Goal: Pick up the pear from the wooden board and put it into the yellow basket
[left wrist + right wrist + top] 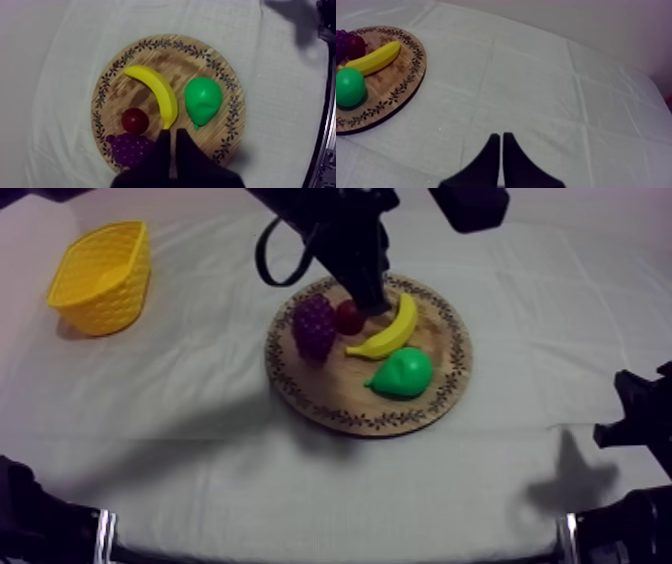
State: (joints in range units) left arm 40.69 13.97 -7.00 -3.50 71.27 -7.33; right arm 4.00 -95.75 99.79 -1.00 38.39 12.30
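The green pear (403, 373) (202, 100) (348, 87) lies on the near right part of the round wooden board (445, 403) (165, 54) (396, 75). My left gripper (374, 298) (171, 133) hangs over the board's far side, above the small red fruit (348, 316) and the banana's end. Its fingers lie together as a narrow wedge, shut on nothing, a little short of the pear. The yellow basket (100, 276) stands at the far left of the table. My right gripper (500, 136) is shut over bare cloth, well to the right of the board.
On the board with the pear are a banana (390, 333) (157, 90) (373, 57), a bunch of purple grapes (313, 326) (129, 149) and the red fruit (135, 120). My right arm (635, 423) sits low at the table's right edge. Open cloth lies between board and basket.
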